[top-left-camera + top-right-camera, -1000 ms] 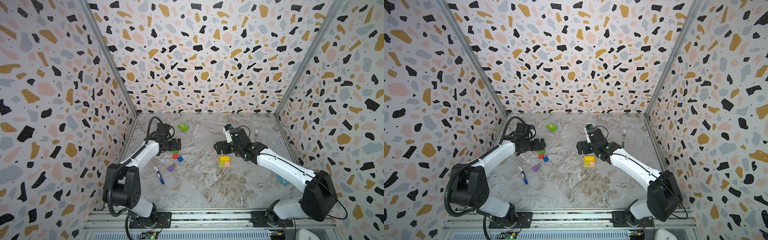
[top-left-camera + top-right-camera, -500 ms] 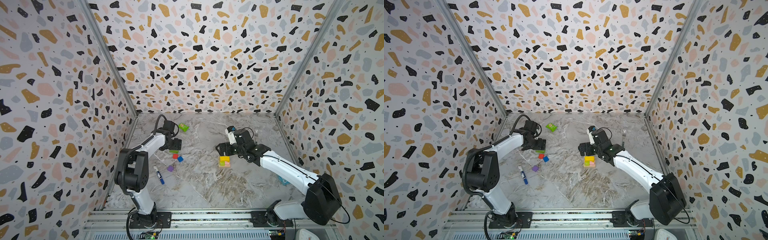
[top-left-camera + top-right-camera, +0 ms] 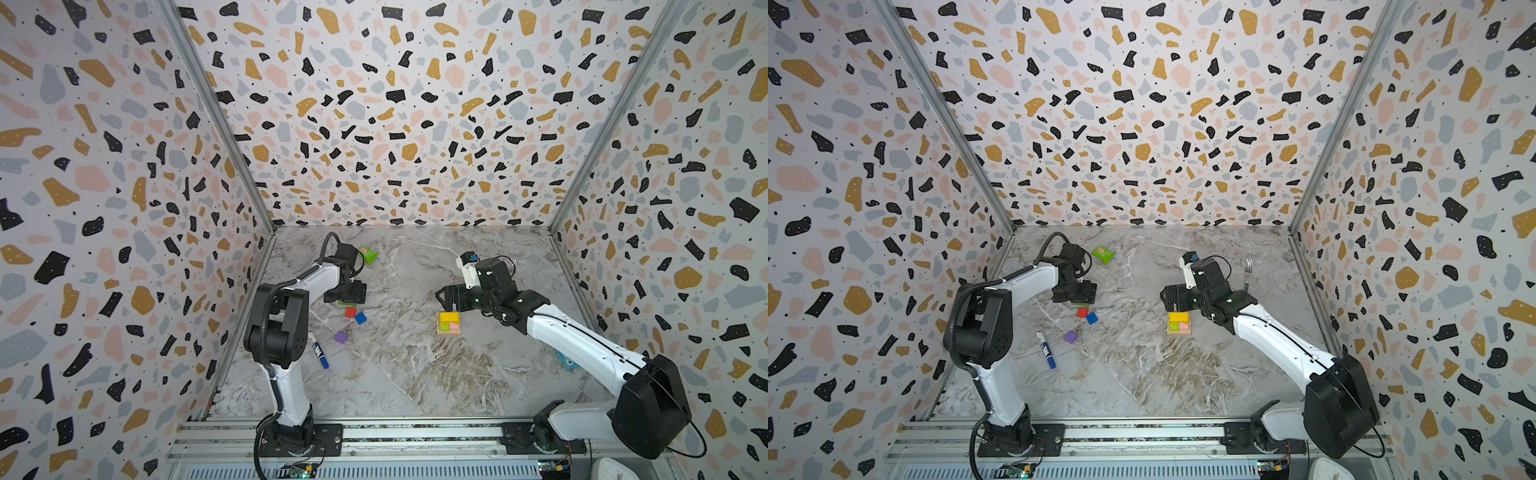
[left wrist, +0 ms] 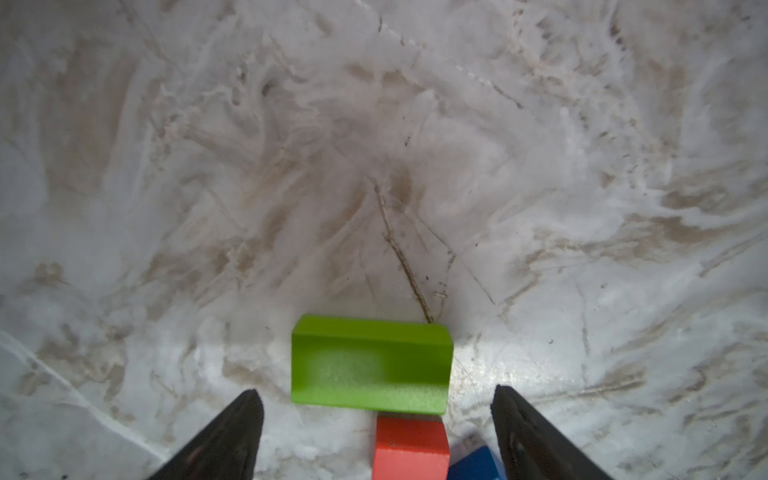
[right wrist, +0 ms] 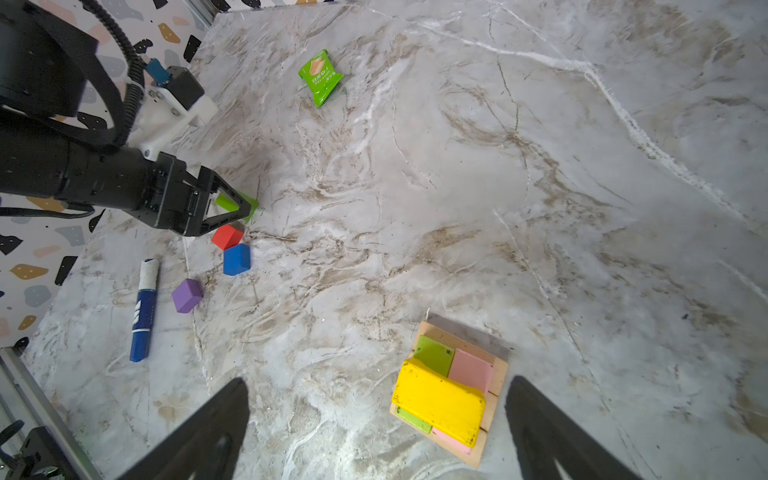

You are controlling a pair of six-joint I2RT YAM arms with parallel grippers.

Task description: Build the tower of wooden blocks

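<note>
**Tower at 3 layers, 4 blocks left to place**

The tower (image 5: 451,395) stands on the marble tabletop (image 5: 540,208), right of centre in both top views. It has a tan base, lime and pink bars laid on that, and a yellow arch (image 5: 438,405) lying across them. By my estimate it is somewhat over half built.

4 pieces lie loose on the left side, well apart from the tower: a green block (image 4: 370,365), a red cube (image 5: 226,236) touching its edge, a blue cube (image 5: 237,259) just beside the red one, and a purple cube (image 5: 187,295) nearer the marker pen (image 5: 143,309).

The left gripper (image 4: 376,392) is lowered over the green block. Its jaws are spread to either side with a gap showing on both, so nothing is grasped yet. The right gripper (image 5: 378,381) hangs just beside the tower, its jaws wide apart and empty.

No container is in view; everything sits directly on the tabletop. A green snack packet (image 5: 320,77) lies toward the back wall, apart from the blocks.
</note>
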